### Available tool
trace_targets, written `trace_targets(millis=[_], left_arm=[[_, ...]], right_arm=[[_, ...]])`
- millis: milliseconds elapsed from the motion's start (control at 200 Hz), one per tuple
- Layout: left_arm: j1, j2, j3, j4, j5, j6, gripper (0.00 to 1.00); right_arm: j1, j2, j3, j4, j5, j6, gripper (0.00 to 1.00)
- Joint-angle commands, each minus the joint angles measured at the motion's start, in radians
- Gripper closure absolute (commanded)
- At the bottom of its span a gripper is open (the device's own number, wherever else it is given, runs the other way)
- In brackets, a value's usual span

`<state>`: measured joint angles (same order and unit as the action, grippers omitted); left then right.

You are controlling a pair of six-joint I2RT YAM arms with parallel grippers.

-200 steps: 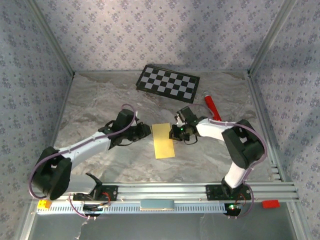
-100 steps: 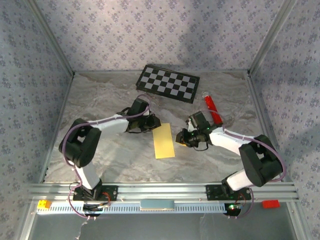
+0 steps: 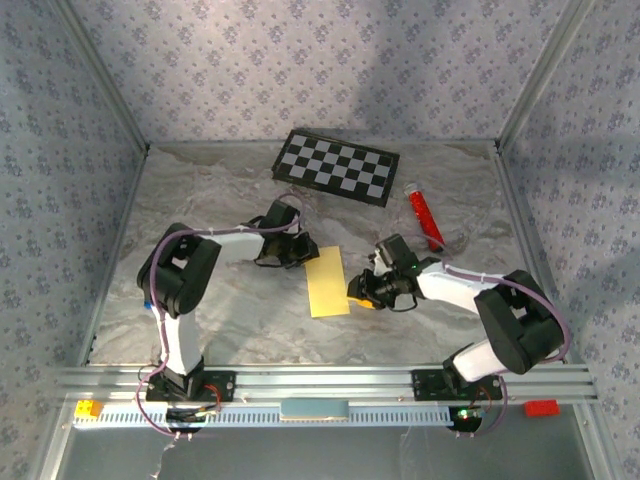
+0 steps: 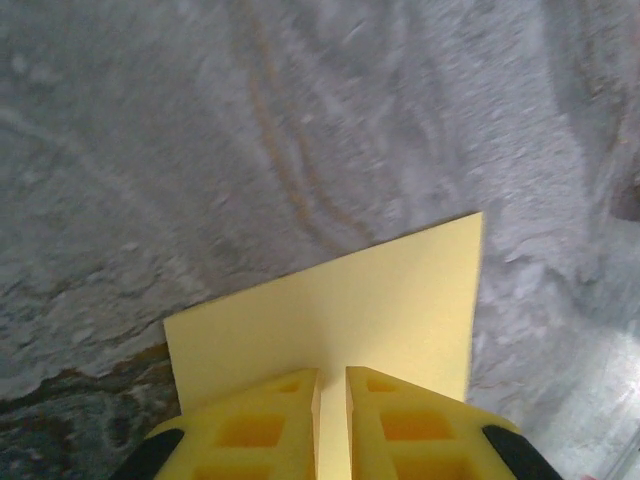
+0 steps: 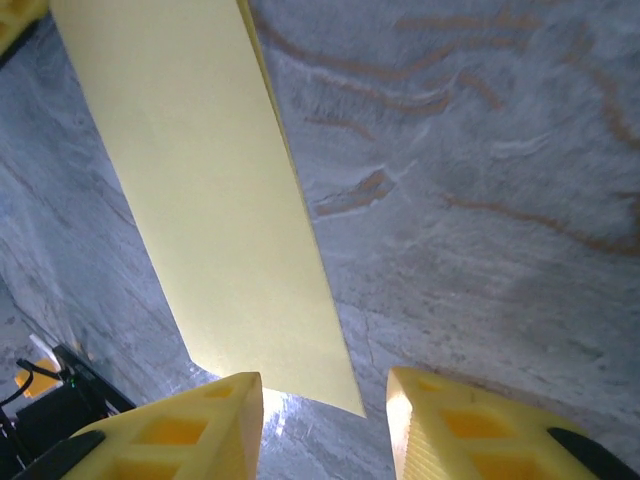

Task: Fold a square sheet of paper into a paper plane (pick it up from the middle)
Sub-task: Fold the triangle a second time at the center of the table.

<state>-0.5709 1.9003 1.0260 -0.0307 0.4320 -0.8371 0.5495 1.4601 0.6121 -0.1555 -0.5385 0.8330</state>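
We see the sheet of paper lying lengthwise up the frame's centre. Our left gripper, fingers slightly apart, meets its upper-left corner, and our right gripper, fingers apart, straddles its lower-right corner.

You have a grey marbled table top with a wrinkled look. Near its middle a pale-yellow sheet of paper lies flat, a narrow rectangle with doubled layers along one long edge. At the far edge lies a black-and-white checkerboard panel. To its right, apart from it, lies a red tube.
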Motion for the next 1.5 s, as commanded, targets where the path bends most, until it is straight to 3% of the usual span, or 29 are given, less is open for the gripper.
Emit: trace_targets(millis=[0, 150, 260, 500, 860, 1189, 1494], left_arm=[[0.002, 0.02, -0.072, 0.024, -0.007, 0.016, 0.86], [0.003, 0.016, -0.129, 0.062, -0.001, 0.012, 0.86], [0.003, 0.011, -0.134, 0.069, 0.0, 0.012, 0.86], [0.003, 0.015, -0.12, 0.071, 0.007, 0.013, 0.86], [0.003, 0.016, -0.112, 0.07, 0.011, 0.012, 0.86], [0.003, 0.022, -0.095, 0.061, 0.016, 0.024, 0.86], [0.003, 0.02, -0.096, 0.062, 0.027, 0.034, 0.85]], right_arm=[[0.01, 0.001, -0.011, 0.0, -0.035, 0.029, 0.58], [0.013, 0.01, -0.005, 0.01, -0.043, 0.04, 0.48], [0.014, 0.029, 0.004, 0.019, -0.046, 0.046, 0.46], [0.03, 0.067, 0.028, 0.062, -0.066, 0.065, 0.49], [0.047, 0.07, 0.044, 0.079, -0.074, 0.067, 0.62], [0.025, 0.071, 0.074, 0.13, -0.108, 0.045, 0.55], [-0.011, 0.173, 0.145, 0.199, -0.193, -0.019, 0.54]])
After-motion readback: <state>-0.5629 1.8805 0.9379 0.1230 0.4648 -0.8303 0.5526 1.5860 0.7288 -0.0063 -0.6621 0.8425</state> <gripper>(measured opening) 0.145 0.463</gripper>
